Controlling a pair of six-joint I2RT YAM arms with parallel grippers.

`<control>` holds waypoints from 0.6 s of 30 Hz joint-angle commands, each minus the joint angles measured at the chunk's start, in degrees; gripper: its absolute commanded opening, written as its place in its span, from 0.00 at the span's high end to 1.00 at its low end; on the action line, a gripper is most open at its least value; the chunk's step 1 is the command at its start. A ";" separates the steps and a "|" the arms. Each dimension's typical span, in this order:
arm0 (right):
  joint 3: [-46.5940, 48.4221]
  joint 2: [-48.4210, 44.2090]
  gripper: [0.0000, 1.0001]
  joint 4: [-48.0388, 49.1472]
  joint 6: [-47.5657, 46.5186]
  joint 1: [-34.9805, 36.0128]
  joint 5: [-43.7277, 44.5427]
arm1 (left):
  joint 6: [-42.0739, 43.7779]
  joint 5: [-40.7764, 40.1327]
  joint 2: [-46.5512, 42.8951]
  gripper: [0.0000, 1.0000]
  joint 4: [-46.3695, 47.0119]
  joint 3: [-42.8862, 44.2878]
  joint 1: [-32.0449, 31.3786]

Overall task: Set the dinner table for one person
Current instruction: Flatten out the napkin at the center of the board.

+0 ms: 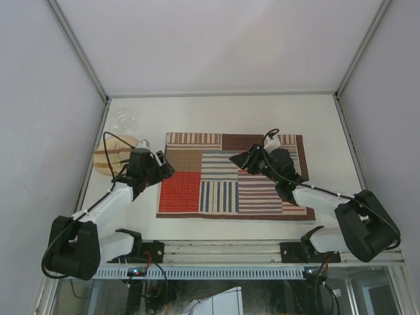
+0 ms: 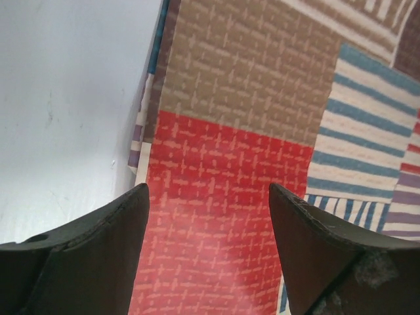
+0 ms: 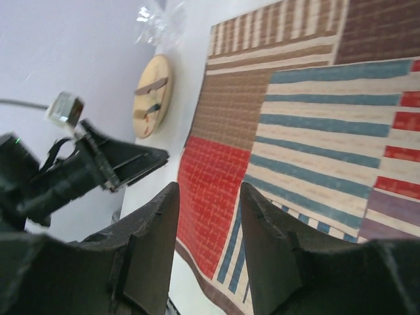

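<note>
Dinner table [image 1: 216,108] spreads white beneath both arms, with a striped placemat [image 1: 230,190] lying near its middle.
The left gripper [image 1: 163,170] hovers over the mat's red patch, fingers spread wide around nothing. The right gripper [image 1: 237,159] hangs above the striped patches, fingers partly apart and empty. A round wooden plate [image 1: 108,157] sits by the table's left edge.
</note>
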 commanded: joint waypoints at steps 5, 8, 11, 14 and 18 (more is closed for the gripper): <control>-4.64 -5.24 0.58 17.37 -5.44 0.06 -8.79 | 7.63 1.80 3.53 0.23 -6.63 7.01 1.32; -5.14 -8.83 0.58 16.39 -5.47 -1.13 -10.85 | 8.59 -1.68 3.78 0.23 -8.53 7.95 1.44; -5.17 -12.94 0.58 13.30 -7.84 -1.86 -12.35 | 9.28 -2.51 4.99 0.22 -8.31 8.44 2.06; -5.30 -17.65 0.59 9.52 -9.83 -2.35 -12.47 | 8.14 0.00 7.06 0.23 -5.44 7.41 2.69; -6.08 -22.85 0.59 6.83 -9.68 -3.55 -13.39 | 7.27 1.64 9.49 0.23 -2.87 6.61 2.75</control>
